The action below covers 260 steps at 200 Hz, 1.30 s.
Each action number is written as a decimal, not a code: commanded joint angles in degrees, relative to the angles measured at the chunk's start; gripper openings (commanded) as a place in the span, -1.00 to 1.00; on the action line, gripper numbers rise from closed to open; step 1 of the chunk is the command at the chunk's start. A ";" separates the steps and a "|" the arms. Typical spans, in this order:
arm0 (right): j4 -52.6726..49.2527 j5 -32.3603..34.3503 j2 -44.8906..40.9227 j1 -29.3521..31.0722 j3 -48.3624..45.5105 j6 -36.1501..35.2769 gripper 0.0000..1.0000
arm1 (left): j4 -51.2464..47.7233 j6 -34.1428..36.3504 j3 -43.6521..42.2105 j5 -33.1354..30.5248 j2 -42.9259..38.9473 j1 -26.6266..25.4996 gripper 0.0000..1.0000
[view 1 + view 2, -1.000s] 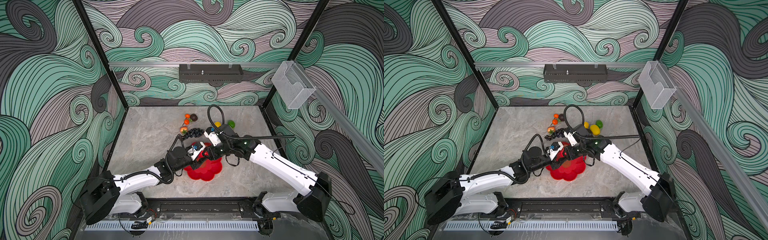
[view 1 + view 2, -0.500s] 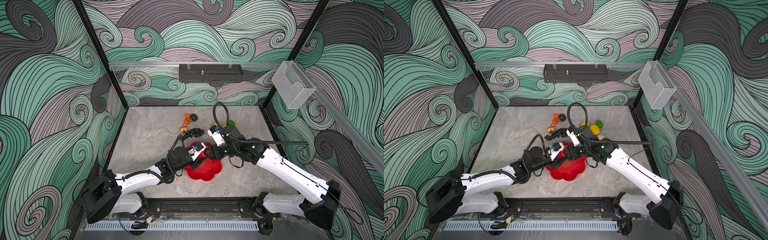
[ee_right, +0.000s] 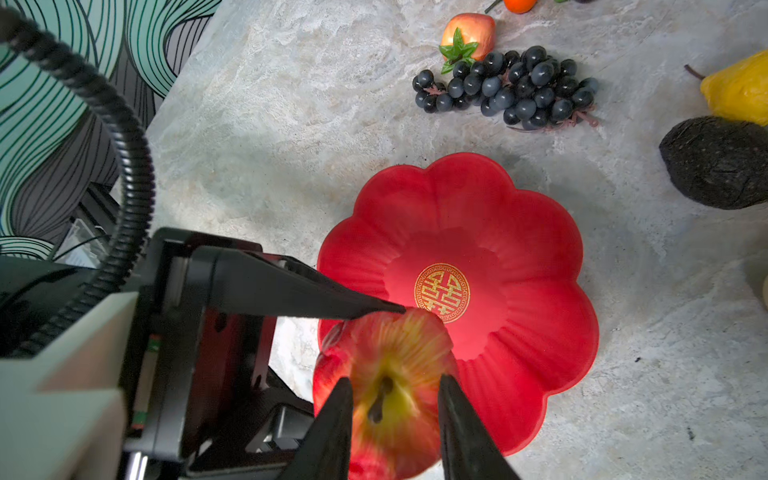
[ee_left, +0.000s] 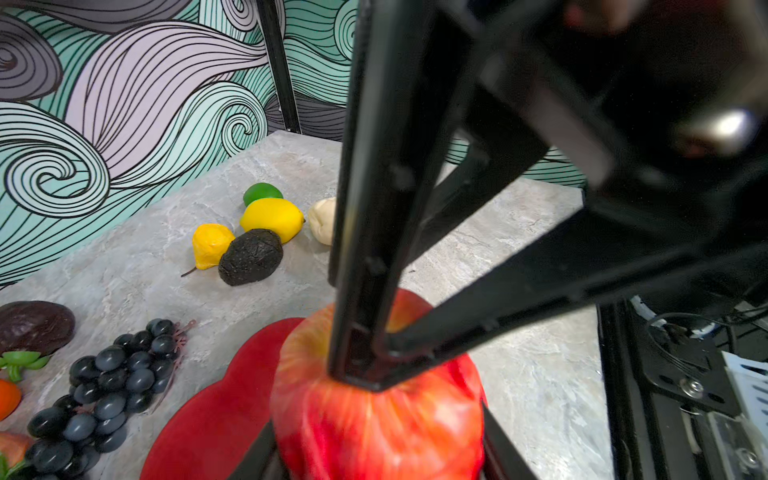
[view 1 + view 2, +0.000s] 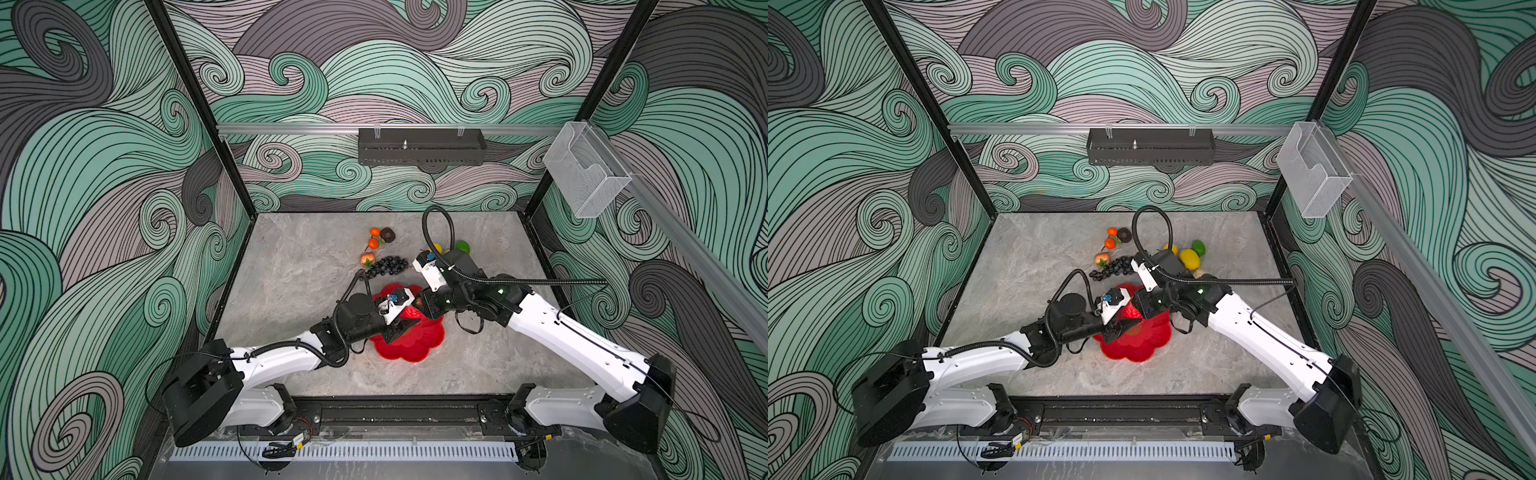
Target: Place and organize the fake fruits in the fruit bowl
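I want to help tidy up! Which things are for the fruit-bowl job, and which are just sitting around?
For the job: apple, fruit bowl, grapes, lemon, lime, avocado, yellow pear, tangerines.

Just sitting around: clear box on the rail, black tray on the back wall.

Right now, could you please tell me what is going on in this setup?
The left hand holds a red apple over the edge of the red fruit bowl, which is empty. The right hand straddles the apple's stem; whether it grips is unclear. The grapes, an avocado and a lemon lie on the table.
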 commanded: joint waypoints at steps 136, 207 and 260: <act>-0.29 1.37 2.34 0.14 0.38 -1.17 -0.95 | 1.31 0.79 -0.87 0.93 -1.21 -0.44 0.30; 0.50 10.61 7.39 0.19 1.23 -4.10 -0.93 | -14.96 -0.88 -3.57 -8.37 -17.28 -0.16 0.97; 3.54 12.28 17.72 1.23 2.79 -3.88 -0.95 | -22.16 -6.27 -10.84 -31.12 -34.31 -0.09 0.97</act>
